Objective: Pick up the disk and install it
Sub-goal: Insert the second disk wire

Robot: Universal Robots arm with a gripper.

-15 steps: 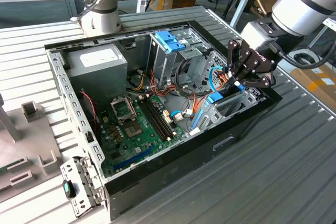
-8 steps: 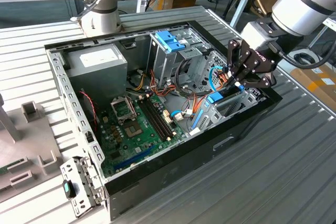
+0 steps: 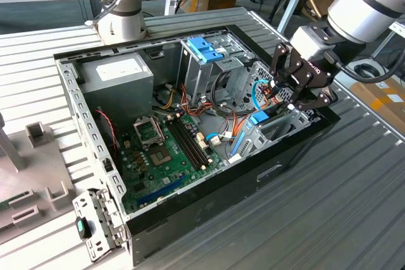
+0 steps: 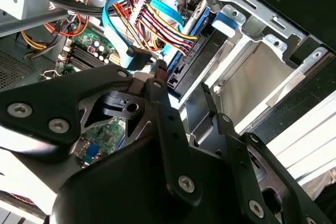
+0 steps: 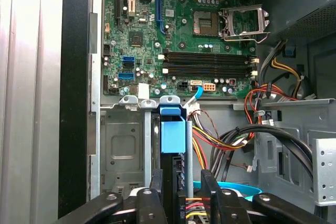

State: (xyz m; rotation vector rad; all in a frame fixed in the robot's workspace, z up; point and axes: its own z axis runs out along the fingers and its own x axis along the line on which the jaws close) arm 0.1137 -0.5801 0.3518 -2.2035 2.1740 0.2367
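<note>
Gripper: low over the drive bay at the exterior view's right end of the case. Its fingers are part open and straddle the upper edge of the disk.
Grip: a slit with wires behind it shows between the disk and one finger in the first wrist view, so I judge it is not clamped and holds nothing.
Disk: stands on edge in the bay. Its light-blue frame tab is uppermost and its dark body runs down between the fingers. In the exterior view the tab sits just beside the gripper.
Progress: the disk looks already dropped into its slot. Whether it is fully seated cannot be told.
Doing it well: keep the fingers square to the disk's flat faces and press straight along the slot, since any tilt would jam the frame against the bay rails.
Cables: red, yellow and black bundle plus a blue ribbon lie just beside the bay. They could snag a finger or get pinched under the disk.
Motherboard: beyond the bay, well apart from the fingers.
Cage latch: blue, atop the far drive cage, untouched.
Table: ribbed metal under the case.
</note>
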